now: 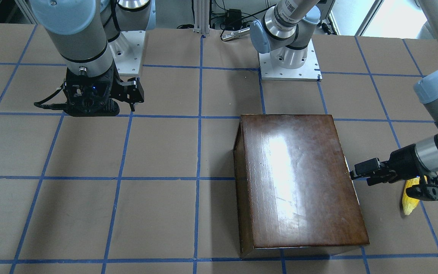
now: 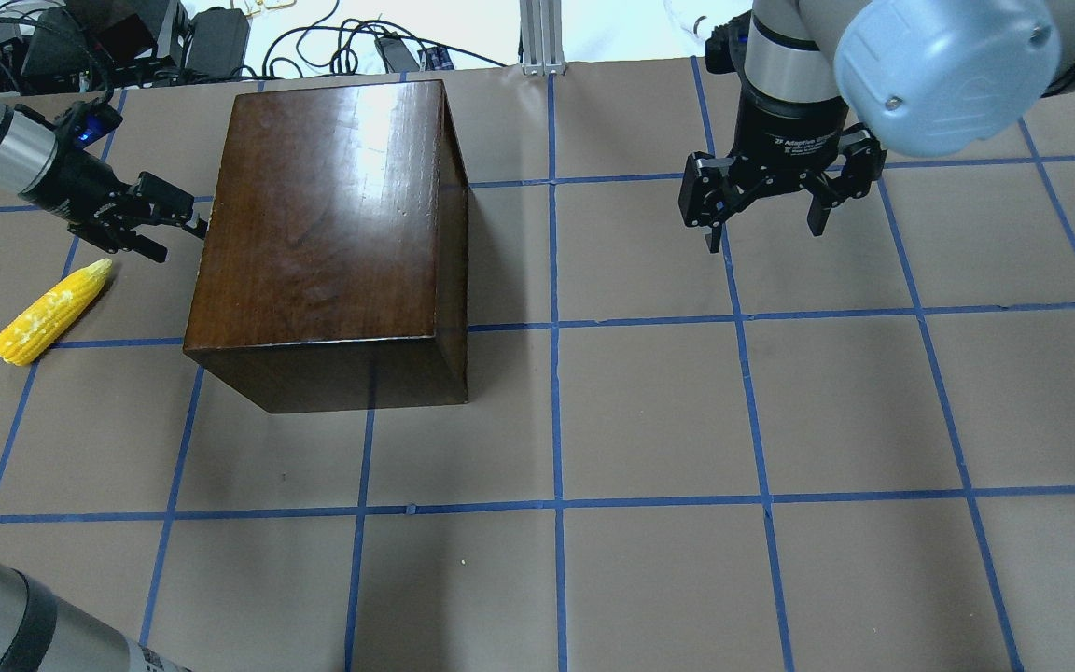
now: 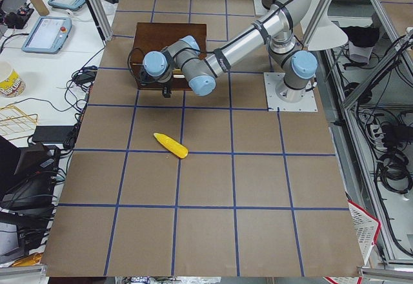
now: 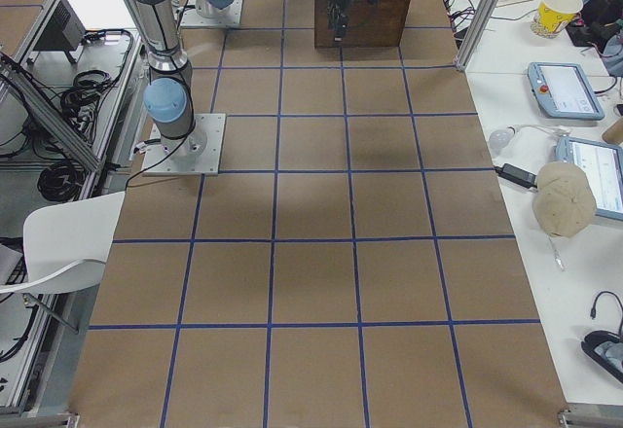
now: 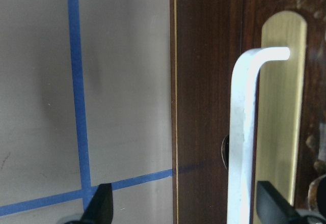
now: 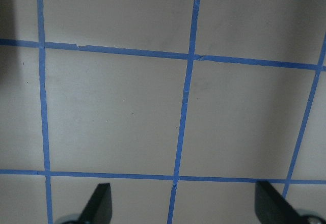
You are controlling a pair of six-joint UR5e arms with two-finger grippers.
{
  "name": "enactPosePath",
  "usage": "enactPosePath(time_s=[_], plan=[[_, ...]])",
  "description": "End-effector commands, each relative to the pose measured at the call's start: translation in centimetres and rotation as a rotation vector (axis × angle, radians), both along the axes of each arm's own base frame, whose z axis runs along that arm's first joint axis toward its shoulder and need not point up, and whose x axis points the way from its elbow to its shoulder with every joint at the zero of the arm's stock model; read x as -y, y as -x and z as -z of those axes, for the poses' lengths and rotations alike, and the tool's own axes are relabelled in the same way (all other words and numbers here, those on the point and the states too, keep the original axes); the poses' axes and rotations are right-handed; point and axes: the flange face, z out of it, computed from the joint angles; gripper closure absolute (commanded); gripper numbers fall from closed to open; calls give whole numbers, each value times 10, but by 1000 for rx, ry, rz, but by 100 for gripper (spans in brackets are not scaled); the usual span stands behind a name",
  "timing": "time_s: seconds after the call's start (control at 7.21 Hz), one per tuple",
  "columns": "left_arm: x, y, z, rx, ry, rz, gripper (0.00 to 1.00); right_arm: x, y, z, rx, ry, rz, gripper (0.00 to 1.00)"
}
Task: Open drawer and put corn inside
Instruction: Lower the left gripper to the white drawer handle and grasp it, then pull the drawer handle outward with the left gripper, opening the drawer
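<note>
Facing drawer (image 5: 204, 107) front, L gripper (image 2: 175, 231) fingers apart near handle (image 5: 242, 132), corn (image 2: 52, 311) just beside it on table (image 2: 649, 420), R gripper (image 2: 764, 235) apart too, far from box (image 2: 323, 205).

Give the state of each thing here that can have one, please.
drawer, shut inside the wooden box.
corn, lying loose on the table, beside the wooden box.
left gripper, open, fingers either side of the drawer handle.
right gripper, open, empty, above the table.
</note>
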Motion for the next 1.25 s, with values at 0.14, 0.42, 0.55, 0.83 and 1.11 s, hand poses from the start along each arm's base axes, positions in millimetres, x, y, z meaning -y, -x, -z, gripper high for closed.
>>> enactPosePath(time_s=[0.14,0.42,0.55,0.83,1.11], plan=[[-3,5,13,-38,-13,-5,0,0,0,0,0,0,0,0],[-3,5,21,-44,-27,-5,0,0,0,0,0,0,0,0],[-3,5,23,-42,-30,-5,0,0,0,0,0,0,0,0],[-2,3,29,-42,-34,4,0,0,0,0,0,0,0,0],[-1,2,30,-42,-32,8,0,0,0,0,0,0,0,0]])
